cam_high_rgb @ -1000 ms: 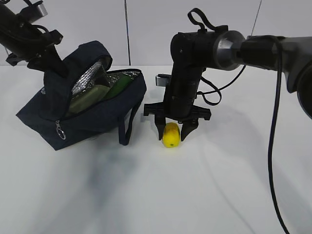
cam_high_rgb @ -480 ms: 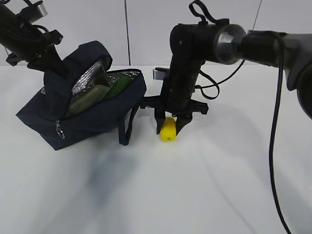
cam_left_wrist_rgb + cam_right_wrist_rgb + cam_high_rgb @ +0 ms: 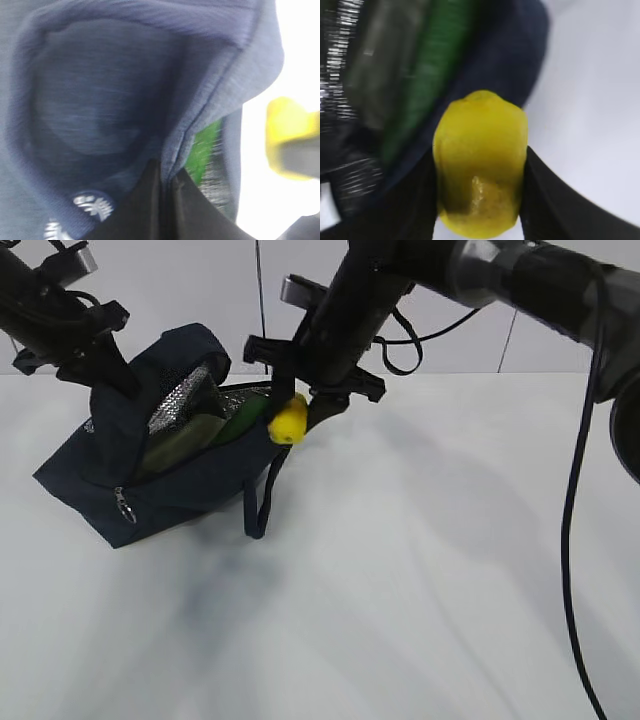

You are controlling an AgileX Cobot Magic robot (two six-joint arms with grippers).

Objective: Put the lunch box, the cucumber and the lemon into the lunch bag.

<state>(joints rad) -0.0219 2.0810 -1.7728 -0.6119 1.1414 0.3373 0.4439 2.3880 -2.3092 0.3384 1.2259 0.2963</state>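
At lunch bag [image 3: 200, 480] rim: right gripper [image 3: 297, 412] pinching lemon [image 3: 288, 420].

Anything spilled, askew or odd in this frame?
Nothing stands out. The lunch bag lies tipped with its flap held up by the left end effector; cucumber inside. The right end effector grips the lemon beside the opening. Nothing spilled.

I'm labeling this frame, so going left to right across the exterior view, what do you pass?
Left hand pinching the lunch bag's flap → lunch bag → cucumber inside it → lemon in the right hand.
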